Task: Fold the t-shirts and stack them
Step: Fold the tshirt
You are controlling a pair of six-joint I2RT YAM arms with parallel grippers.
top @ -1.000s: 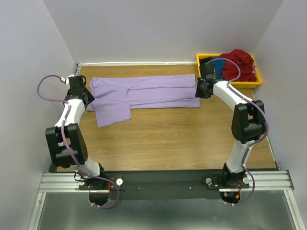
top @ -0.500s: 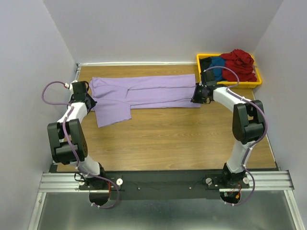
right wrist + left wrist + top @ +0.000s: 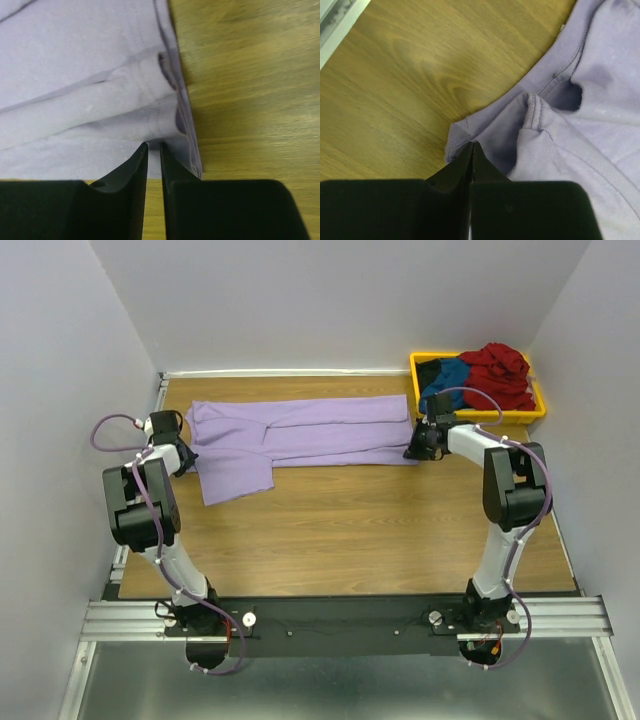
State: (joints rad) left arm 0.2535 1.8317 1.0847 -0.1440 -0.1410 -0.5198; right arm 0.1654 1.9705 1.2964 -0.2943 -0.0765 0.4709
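Large lavender-purple cloth t-shirt (image 3: 300,435): long strip by wooden surface (image 3: 350,530) far edge. L gripper (image 3: 472,150): jaws closed, just over collar end. R gripper (image 3: 154,147): jaws near-closed, just over hem. Step: reach for ends; next prob. open jaws.

Both arms have sunk to the table. The left gripper (image 3: 472,146) is now at the lavender t-shirt's left edge, the right gripper (image 3: 153,146) at its right hem.
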